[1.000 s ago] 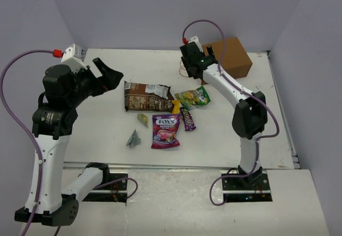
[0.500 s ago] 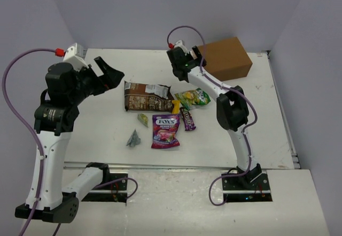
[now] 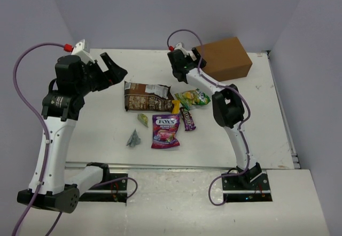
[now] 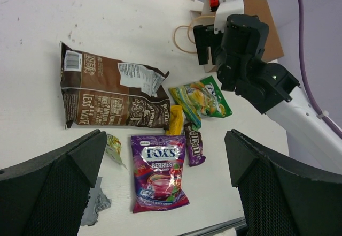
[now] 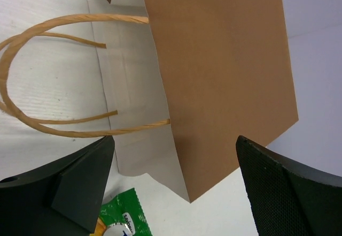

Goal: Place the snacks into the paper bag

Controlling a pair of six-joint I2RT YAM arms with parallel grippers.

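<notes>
Squarely before right hand, paper bag

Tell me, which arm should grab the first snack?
Probably the left. The left gripper hovers open over the snacks, nearest the long brown wrapper. The right gripper, open too, points at the paper bag's mouth, away from them.

Clipped by bottom edge, between right gripper fingers: green bag. Half hidden behind one left gripper finger: grey wrapper, tiny green wrapper. Beyond it, largely masked by right arm: paper bag.
</notes>
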